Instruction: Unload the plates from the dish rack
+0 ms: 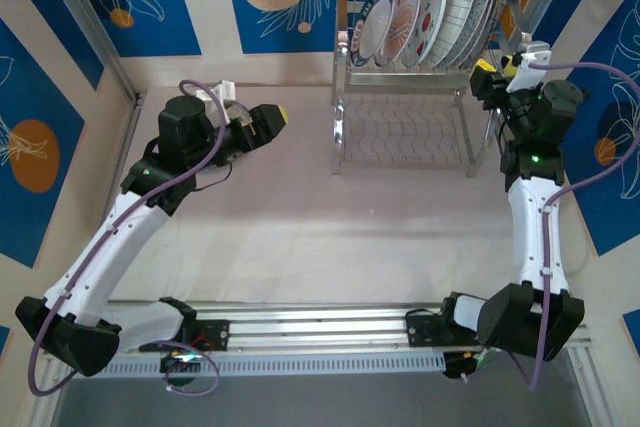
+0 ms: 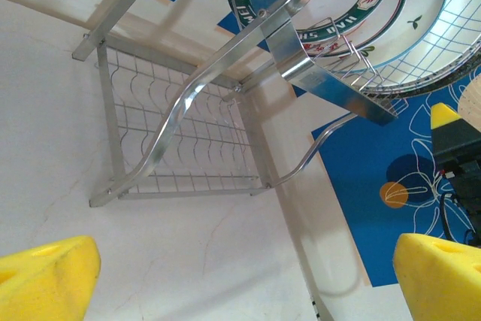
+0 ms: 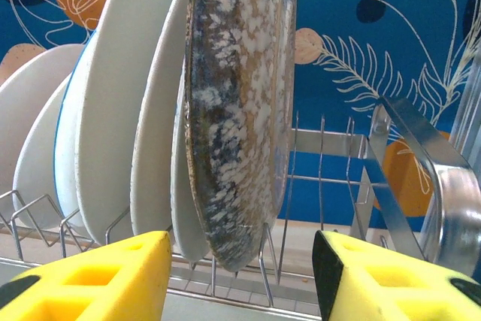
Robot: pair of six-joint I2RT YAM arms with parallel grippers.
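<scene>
STEP: take end plate | STATE: my right gripper (image 3: 240,280) spread, facing edge-on the speckled grey-brown round plate (image 3: 233,110), standing last in the shiny steel wire dish rack (image 1: 400,75) upper slots | METHOD: I straddle its rim, pinch, lift straight up | LEFT: my left gripper (image 2: 240,276) spread over the counter (image 1: 300,237).

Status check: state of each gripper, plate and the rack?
Shiny steel wire dish rack: standing upright, upper shelf loaded.
Speckled grey round plate: upright in its slot, ungripped.
Other round plates: upright in slots.
Left gripper: open, holding nothing.
Right gripper: open, facing speckled plate.
</scene>
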